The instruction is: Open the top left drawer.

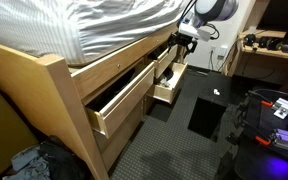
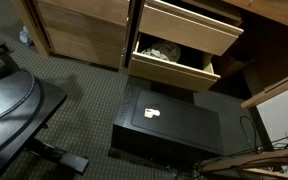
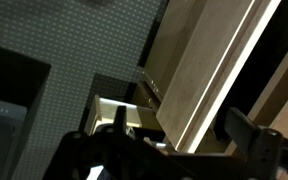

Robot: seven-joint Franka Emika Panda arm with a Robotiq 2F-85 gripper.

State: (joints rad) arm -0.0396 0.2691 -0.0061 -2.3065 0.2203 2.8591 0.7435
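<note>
Low in the pale wooden bed frame (image 1: 46, 80), the top left drawer (image 1: 124, 100) stands pulled far out, the narrower drawer (image 1: 169, 88) beyond it out too. A black box (image 2: 169, 125) sits on the floor (image 2: 79, 75). The gripper (image 1: 184, 38) hangs near the drawers, fingers (image 3: 246, 145) spread wide; whether they touch wood, I cannot tell

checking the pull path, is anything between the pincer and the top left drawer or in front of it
Nothing visible. The pincer sits close by the top left drawer, which is already partly out. The black box lies apart on the floor.
</note>
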